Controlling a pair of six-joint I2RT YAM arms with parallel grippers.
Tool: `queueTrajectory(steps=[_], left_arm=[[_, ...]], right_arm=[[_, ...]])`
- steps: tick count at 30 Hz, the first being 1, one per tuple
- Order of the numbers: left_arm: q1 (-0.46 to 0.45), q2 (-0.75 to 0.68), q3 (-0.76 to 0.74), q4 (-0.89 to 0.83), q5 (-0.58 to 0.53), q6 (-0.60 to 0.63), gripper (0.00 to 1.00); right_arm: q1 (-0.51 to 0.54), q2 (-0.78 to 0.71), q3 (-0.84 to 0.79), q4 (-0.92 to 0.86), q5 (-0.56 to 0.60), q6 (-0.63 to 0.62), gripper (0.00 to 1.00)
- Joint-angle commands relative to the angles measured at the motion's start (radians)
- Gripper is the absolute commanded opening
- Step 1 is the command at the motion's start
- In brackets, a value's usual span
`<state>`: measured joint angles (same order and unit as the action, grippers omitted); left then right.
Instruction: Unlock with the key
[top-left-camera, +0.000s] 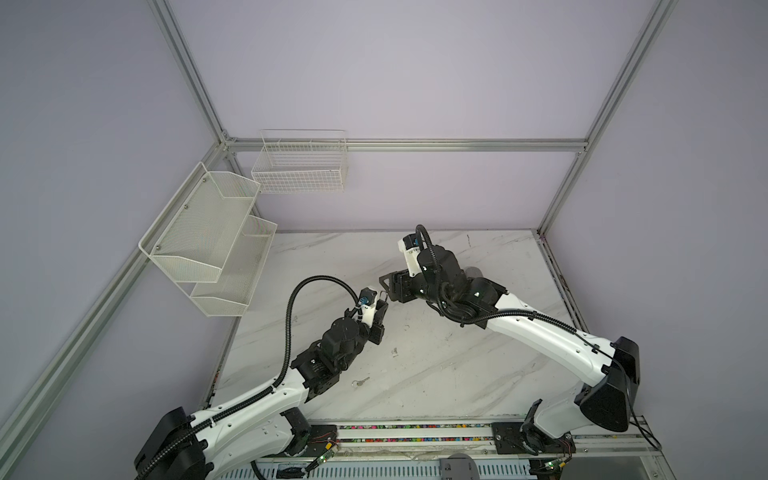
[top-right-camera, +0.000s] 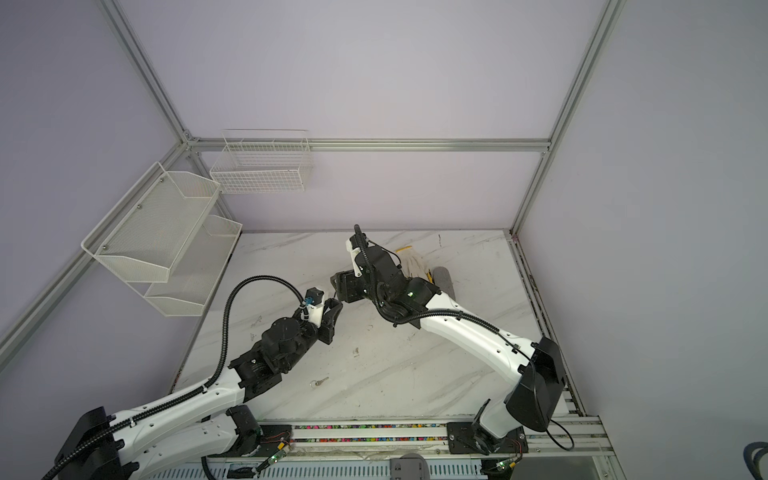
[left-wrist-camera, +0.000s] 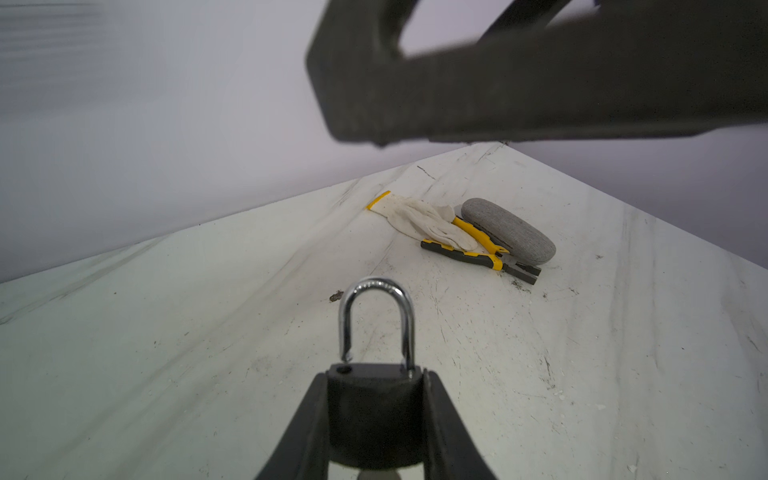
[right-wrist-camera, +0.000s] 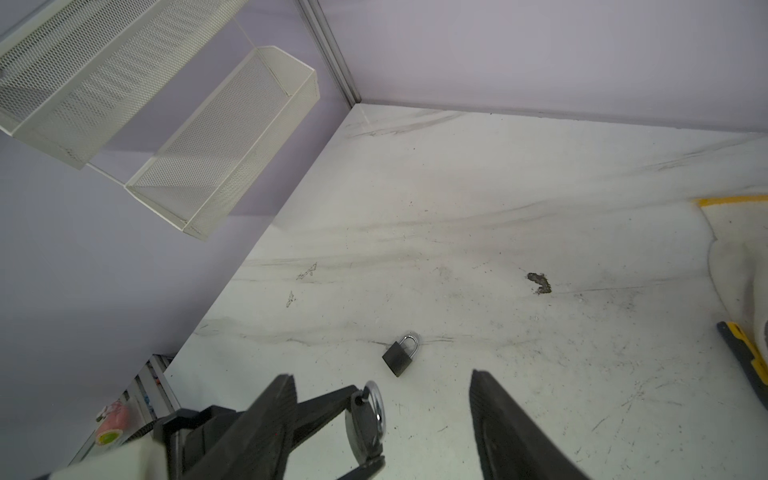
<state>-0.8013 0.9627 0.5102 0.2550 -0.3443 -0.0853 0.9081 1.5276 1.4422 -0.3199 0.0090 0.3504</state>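
Observation:
My left gripper (left-wrist-camera: 376, 378) is shut on the body of a black padlock (left-wrist-camera: 376, 415). Its silver shackle (left-wrist-camera: 376, 324) stands up with one leg lifted out of its hole. In both top views this gripper (top-left-camera: 380, 309) (top-right-camera: 334, 309) hovers mid-table. My right gripper (right-wrist-camera: 380, 376) is open, its fingers wide apart, right beside the held padlock (right-wrist-camera: 363, 428) and touching nothing; it shows in both top views (top-left-camera: 388, 286) (top-right-camera: 338, 286). A small silver key (top-left-camera: 360, 382) (top-right-camera: 319, 381) with a ring lies on the table beside the left arm. A second padlock (right-wrist-camera: 400, 353), shackle shut, lies flat on the table.
A white glove (left-wrist-camera: 419, 218), yellow-handled pliers (left-wrist-camera: 478, 253) and a grey oval case (left-wrist-camera: 509, 230) lie together at the back right. Mesh shelves (top-left-camera: 208, 241) and a wire basket (top-left-camera: 301, 166) hang on the left walls. A tape roll (right-wrist-camera: 110, 419) sits off the table's edge.

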Motion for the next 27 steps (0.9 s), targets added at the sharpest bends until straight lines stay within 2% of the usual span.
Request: queueTrajectory(steps=[1,20,27], left_arm=[[-0.003,-0.012,-0.031,0.107,0.005,0.039,0.00],[-0.004,-0.021,-0.047,0.109,-0.044,0.031,0.00],[-0.003,-0.025,-0.059,0.117,-0.058,0.039,0.00]], right_arm=[[-0.003,0.029,0.043,-0.050,0.003,-0.041,0.69],[-0.005,0.177,0.159,-0.173,0.125,-0.038,0.70],[-0.006,0.209,0.203,-0.219,0.117,-0.052,0.70]])
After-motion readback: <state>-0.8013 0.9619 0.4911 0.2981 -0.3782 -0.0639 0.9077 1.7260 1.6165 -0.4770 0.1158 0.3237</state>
